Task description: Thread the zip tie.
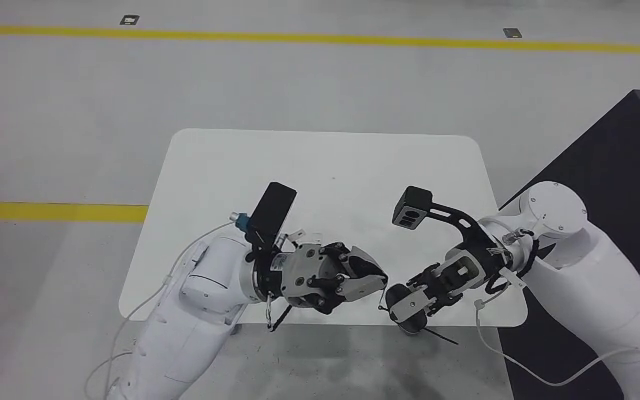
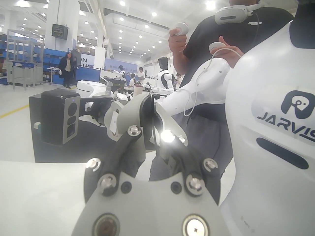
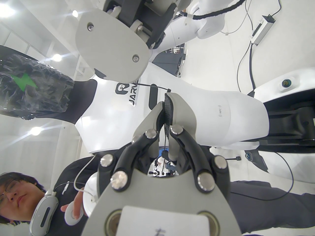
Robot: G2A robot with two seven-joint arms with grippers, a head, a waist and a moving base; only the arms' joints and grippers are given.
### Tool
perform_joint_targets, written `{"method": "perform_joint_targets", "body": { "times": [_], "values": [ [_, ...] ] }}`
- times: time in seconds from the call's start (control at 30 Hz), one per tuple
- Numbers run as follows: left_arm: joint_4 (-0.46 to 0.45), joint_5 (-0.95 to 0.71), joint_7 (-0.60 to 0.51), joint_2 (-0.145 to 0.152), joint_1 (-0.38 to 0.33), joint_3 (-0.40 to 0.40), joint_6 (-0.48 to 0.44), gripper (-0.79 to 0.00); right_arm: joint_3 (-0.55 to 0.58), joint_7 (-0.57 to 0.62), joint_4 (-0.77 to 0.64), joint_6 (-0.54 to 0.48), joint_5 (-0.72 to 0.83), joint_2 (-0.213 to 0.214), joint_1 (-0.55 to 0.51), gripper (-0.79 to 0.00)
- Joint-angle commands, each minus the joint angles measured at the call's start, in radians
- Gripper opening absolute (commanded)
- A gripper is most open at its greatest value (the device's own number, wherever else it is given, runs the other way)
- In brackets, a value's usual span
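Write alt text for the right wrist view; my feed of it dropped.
The right gripper is shut on a thin black zip tie, with a short length of strap sticking out past its fingertips toward the left gripper, which sits close by. Whether that gripper holds the strap is hidden.

It was a big robot workshop, like a factory hall. The ceiling was high and white, with lots of round lights [image 2: 122, 3]. The grey floor [image 1: 300, 90] had long yellow lines [image 1: 300, 38] painted on it. A plain white counter [image 1: 330, 170] stood in the open. Far back there were blue shelves [image 2: 37, 55] and a metal cage cart [image 2: 23, 60]. Another white robot [image 2: 164, 76] stood by other tables. Black cables [image 3: 248, 50] and a small power box [image 3: 262, 29] lay on the floor.
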Motion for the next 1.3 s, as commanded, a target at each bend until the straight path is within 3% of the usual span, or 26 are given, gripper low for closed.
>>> {"method": "perform_joint_targets", "body": {
  "times": [0.0,1.27],
  "values": [
    [0.0,0.002,0.003,0.002,-0.002,0.004,0.0,-0.785,0.0,0.0,0.0,0.0,0.0,0.0,0.0,-0.785],
    [-0.018,-0.052,0.008,0.05,0.024,0.023,0.0,-0.785,0.015,-0.038,-0.034,0.0,-0.003,-0.003,-0.024,-0.785]
  ]
}}
